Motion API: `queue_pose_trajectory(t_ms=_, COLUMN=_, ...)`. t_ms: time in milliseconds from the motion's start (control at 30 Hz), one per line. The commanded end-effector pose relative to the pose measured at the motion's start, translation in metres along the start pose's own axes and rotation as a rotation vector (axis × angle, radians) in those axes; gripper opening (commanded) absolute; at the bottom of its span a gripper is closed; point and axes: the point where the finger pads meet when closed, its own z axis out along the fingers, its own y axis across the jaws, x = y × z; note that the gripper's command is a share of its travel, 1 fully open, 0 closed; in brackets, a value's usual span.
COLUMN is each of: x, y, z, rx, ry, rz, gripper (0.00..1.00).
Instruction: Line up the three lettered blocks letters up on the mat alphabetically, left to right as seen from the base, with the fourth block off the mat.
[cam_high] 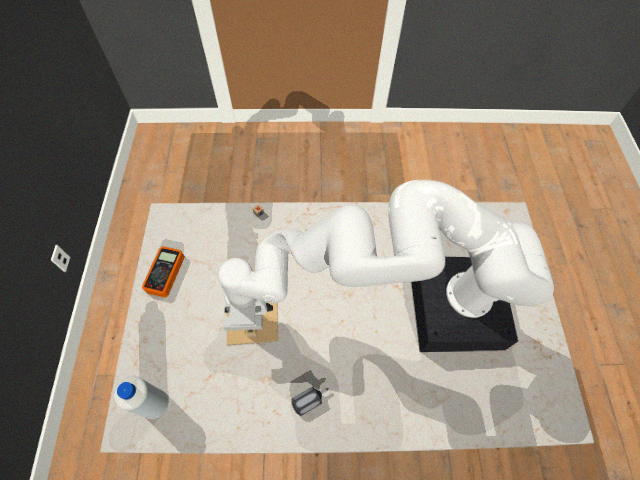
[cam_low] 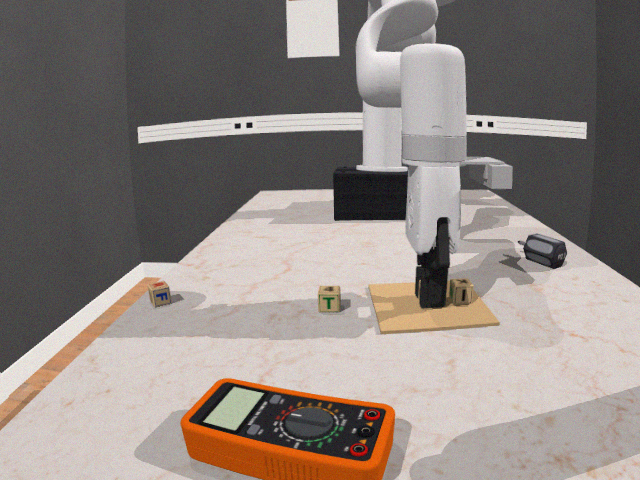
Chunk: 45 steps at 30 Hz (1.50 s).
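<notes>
A tan mat [cam_high: 266,335] [cam_low: 413,317] lies on the marble table. My gripper [cam_high: 242,321] [cam_low: 433,291] stands upright with its fingertips down at the mat. It is shut on a block that the black fingers hide almost fully, so I cannot read its letter. A wooden block with a dark "I" on its near side [cam_low: 461,291] sits on the mat, close beside the fingers. A block with a green "T" on its near side [cam_low: 329,298] stands on the table just left of the mat. A block with a blue "F" on its side and red on top [cam_low: 159,293] [cam_high: 257,209] sits far off near the table edge.
An orange multimeter [cam_high: 163,271] [cam_low: 289,426] lies near the front in the exterior view. A white bottle with a blue cap [cam_high: 139,396] stands at a table corner. A small dark motor-like part [cam_high: 308,398] [cam_low: 545,250] lies beyond the mat. The arm's black base [cam_high: 465,330] [cam_low: 369,198] is at the far end.
</notes>
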Motion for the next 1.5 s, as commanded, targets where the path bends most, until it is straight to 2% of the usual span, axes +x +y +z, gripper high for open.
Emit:
queue_pose_trajectory(t_ms=0, x=0.0, y=0.0024, z=-0.0027, rx=-0.006, ry=0.0, rz=0.0, gripper=0.23)
queue_pose_trajectory(t_ms=633, x=0.0, y=0.0024, z=-0.0027, rx=-0.006, ry=0.0, rz=0.0, gripper=0.23)
queue_pose_trajectory(t_ms=667, x=0.0, y=0.0024, z=-0.0027, rx=-0.006, ry=0.0, rz=0.0, gripper=0.27)
queue_pose_trajectory(t_ms=733, x=0.0, y=0.0024, z=-0.0027, rx=-0.006, ry=0.0, rz=0.0, gripper=0.27)
queue_pose_trajectory(t_ms=767, x=0.0, y=0.0024, z=-0.0027, rx=-0.006, ry=0.0, rz=0.0, gripper=0.31)
queue_pose_trajectory(t_ms=833, x=0.0, y=0.0024, z=-0.0027, rx=-0.006, ry=0.0, rz=0.0, gripper=0.31)
queue_pose_trajectory(t_ms=867, x=0.0, y=0.0024, z=-0.0027, rx=-0.006, ry=0.0, rz=0.0, gripper=0.35)
queue_pose_trajectory(t_ms=933, x=0.0, y=0.0024, z=-0.0027, rx=-0.006, ry=0.0, rz=0.0, gripper=0.35)
queue_pose_trajectory(t_ms=967, x=0.0, y=0.0024, z=-0.0027, rx=-0.006, ry=0.0, rz=0.0, gripper=0.39)
queue_pose_trajectory(t_ms=1033, x=0.0, y=0.0024, z=-0.0027, rx=-0.006, ry=0.0, rz=0.0, gripper=0.39)
queue_pose_trajectory(t_ms=1067, x=0.0, y=0.0024, z=-0.0027, rx=-0.006, ry=0.0, rz=0.0, gripper=0.43)
queue_pose_trajectory(t_ms=1467, x=0.0, y=0.0024, z=-0.003, rx=-0.006, ry=0.0, rz=0.0, gripper=0.43)
